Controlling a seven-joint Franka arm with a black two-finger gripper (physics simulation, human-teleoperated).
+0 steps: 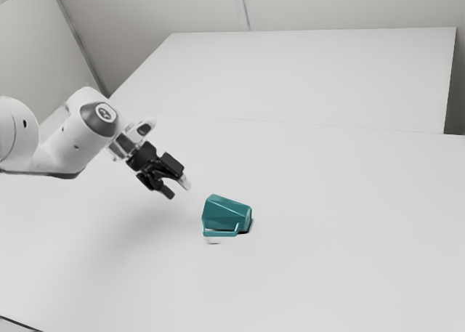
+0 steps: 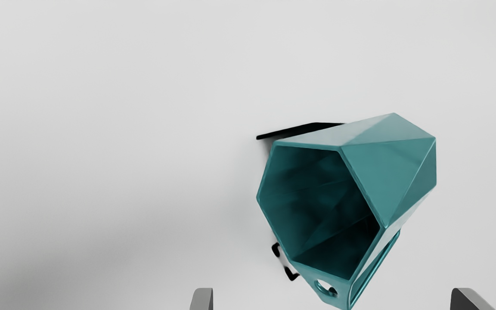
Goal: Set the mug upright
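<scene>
The black gripper [image 1: 179, 188] hangs over the table at the arm's end, on the exterior view's left of the teal mug [image 1: 227, 213] and apart from it. Faceted and teal, the mug lies on its side, its handle toward the exterior view's bottom. In the wrist view the mug [image 2: 385, 172] turns its open mouth toward the hand, with the handle reaching down between the fingertips. The gripper [image 2: 332, 299] is open there, its two fingertips wide apart and holding nothing.
A broad white table [image 1: 327, 274] carries the mug. A pale raised panel [image 1: 305, 78] stands behind it in the exterior view, and the mug's dark shadow falls beside it.
</scene>
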